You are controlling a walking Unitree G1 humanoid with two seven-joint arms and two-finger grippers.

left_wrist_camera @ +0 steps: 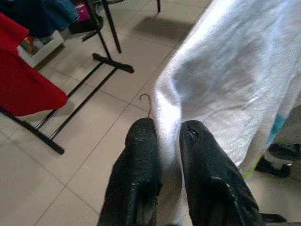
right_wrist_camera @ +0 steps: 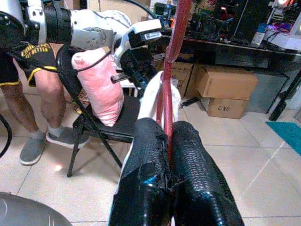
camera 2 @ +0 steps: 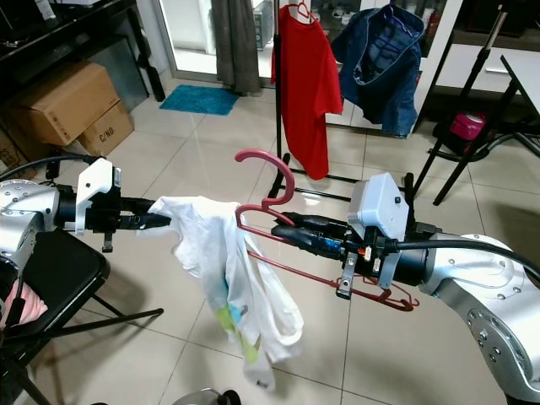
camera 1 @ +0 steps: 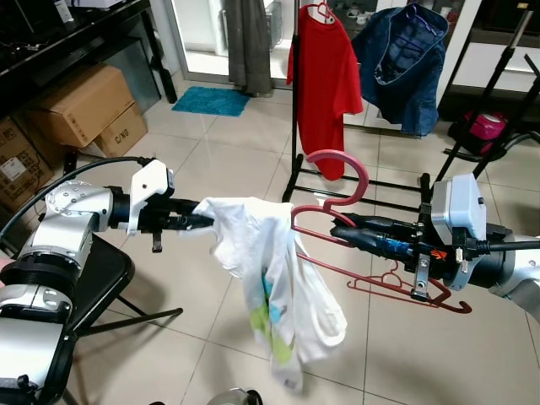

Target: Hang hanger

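My right gripper (camera 1: 339,229) is shut on a red plastic hanger (camera 1: 342,162) just below its hook, holding it in mid-air with the hook up. A white T-shirt (camera 1: 278,287) with a green and blue print hangs over the hanger's left end. My left gripper (camera 1: 202,221) is shut on the shirt's upper edge, pulling it to the left. In the left wrist view the white cloth (left_wrist_camera: 235,70) is pinched between the fingers (left_wrist_camera: 141,150). In the right wrist view the hanger (right_wrist_camera: 176,42) rises from between the black fingers (right_wrist_camera: 150,141).
A black clothes rack (camera 1: 295,110) behind carries a red shirt (camera 1: 325,76) and a denim jacket (camera 1: 405,59). Cardboard boxes (camera 1: 84,105) stand at the left. A black folding chair (camera 1: 93,270) with a pink cushion (right_wrist_camera: 99,80) is beside my left arm; a person's legs (right_wrist_camera: 42,94) stand there.
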